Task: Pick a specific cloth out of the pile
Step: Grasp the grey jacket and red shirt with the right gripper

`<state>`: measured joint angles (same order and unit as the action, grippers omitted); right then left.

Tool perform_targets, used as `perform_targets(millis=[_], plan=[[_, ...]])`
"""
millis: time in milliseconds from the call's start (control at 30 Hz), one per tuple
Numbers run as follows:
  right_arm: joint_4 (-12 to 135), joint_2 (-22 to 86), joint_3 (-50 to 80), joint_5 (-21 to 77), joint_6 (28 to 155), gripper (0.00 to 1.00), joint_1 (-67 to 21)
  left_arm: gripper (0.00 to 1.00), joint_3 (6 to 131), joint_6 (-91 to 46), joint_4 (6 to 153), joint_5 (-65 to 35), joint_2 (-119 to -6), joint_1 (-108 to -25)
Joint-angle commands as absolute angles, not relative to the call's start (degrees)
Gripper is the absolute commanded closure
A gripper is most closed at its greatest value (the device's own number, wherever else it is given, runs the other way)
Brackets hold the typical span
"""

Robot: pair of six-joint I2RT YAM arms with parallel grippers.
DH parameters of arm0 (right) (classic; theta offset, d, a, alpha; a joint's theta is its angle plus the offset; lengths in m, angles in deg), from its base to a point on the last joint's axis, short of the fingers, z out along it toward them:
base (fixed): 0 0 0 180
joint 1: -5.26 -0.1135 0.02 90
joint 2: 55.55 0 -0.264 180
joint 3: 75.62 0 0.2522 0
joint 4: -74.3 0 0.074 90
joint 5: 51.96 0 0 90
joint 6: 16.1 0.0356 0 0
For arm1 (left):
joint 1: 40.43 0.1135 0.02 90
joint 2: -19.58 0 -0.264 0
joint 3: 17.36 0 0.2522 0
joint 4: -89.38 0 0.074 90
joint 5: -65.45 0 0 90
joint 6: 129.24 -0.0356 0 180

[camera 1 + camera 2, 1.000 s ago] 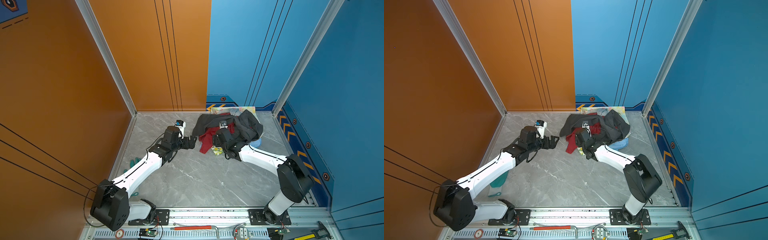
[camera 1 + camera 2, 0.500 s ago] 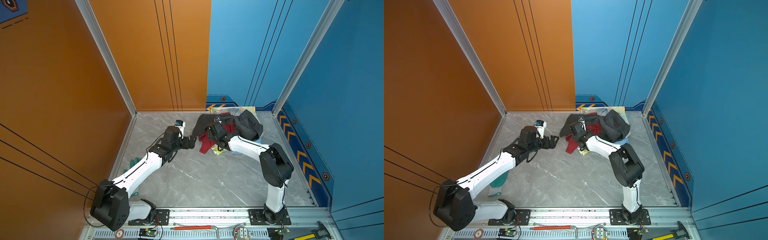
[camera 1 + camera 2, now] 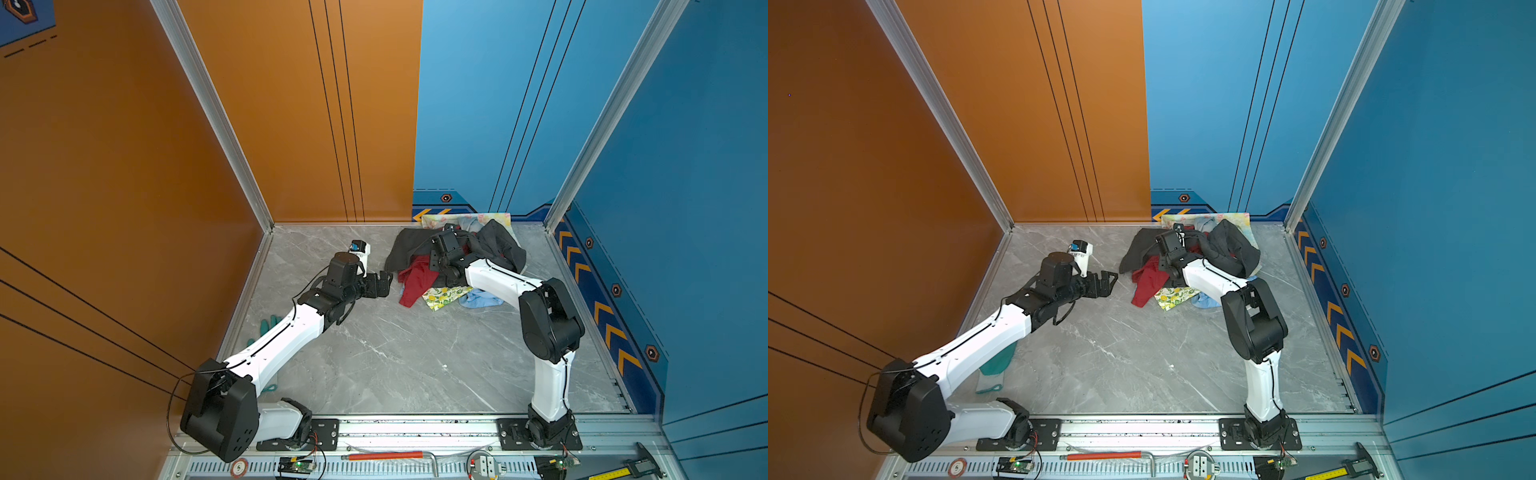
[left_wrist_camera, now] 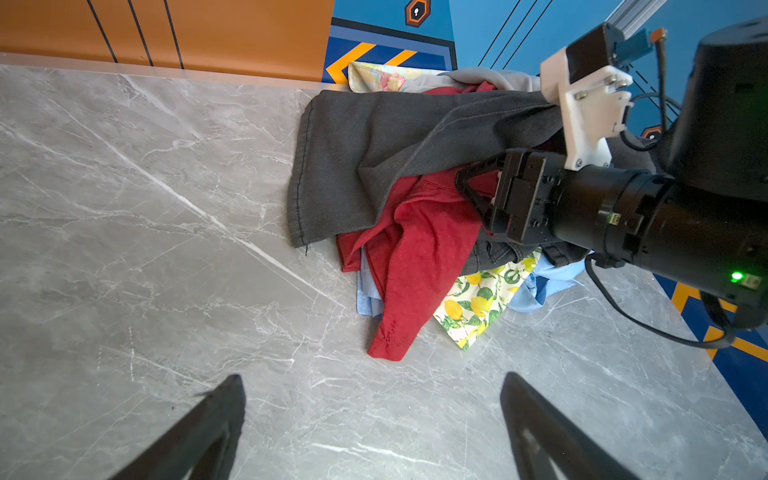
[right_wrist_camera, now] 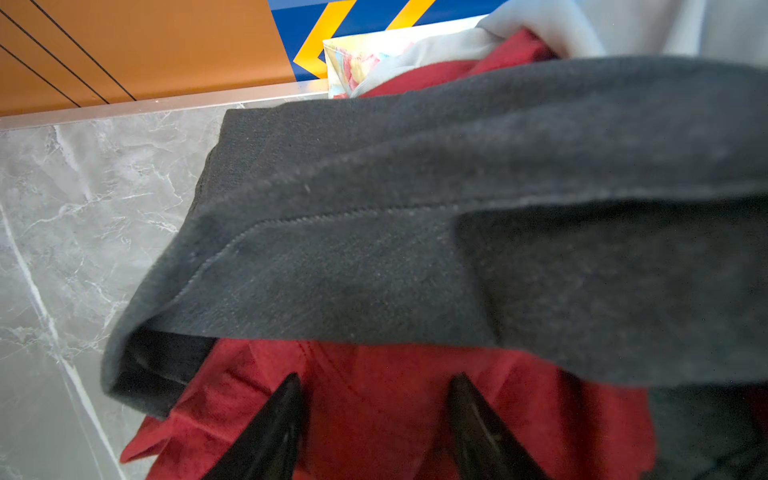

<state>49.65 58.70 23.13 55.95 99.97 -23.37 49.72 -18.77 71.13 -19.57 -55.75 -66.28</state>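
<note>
Possibly a "5" on the round disc (image 3: 238,468) at the front rail (image 3: 415,428).

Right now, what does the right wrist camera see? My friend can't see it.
The right gripper has its two black fingers apart on the red cloth. A dark grey garment lies over the cloth, beside the grey marble floor.

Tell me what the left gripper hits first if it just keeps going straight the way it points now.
Probably the red cloth. The left gripper is open over bare floor, aimed at the pile, and the cloth's hanging tip is the nearest fabric ahead. Depth is unclear; it could skim the dark grey garment beside it.
</note>
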Motion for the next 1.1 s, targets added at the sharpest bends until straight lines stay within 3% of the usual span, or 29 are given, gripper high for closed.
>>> perform_targets(millis=[0, 67, 200, 367, 1067], plan=[[47.0, 60.8, 25.6, 55.0, 100.3, 0.47, -23.0, 0.04, 50.0, -18.7, 71.3, -19.7, -55.4, -66.5], [46.5, 61.7, 26.6, 55.2, 100.1, 0.53, -22.7, 0.04, 50.0, -18.7, 71.3, -19.7, -55.4, -66.5], [46.1, 62.3, 27.5, 55.1, 99.8, 0.78, -22.2, 0.04, 49.9, -18.7, 71.3, -19.8, -55.3, -66.5], [46.1, 59.8, 28.1, 55.8, 97.5, 1.0, -22.5, 0.04, 49.9, -19.1, 71.3, -20.1, -55.1, -66.6], [45.2, 41.9, 34.1, 58.2, 94.0, 1.0, -19.9, 0.05, 49.9, -19.6, 71.2, -21.0, -55.6, -66.6]])
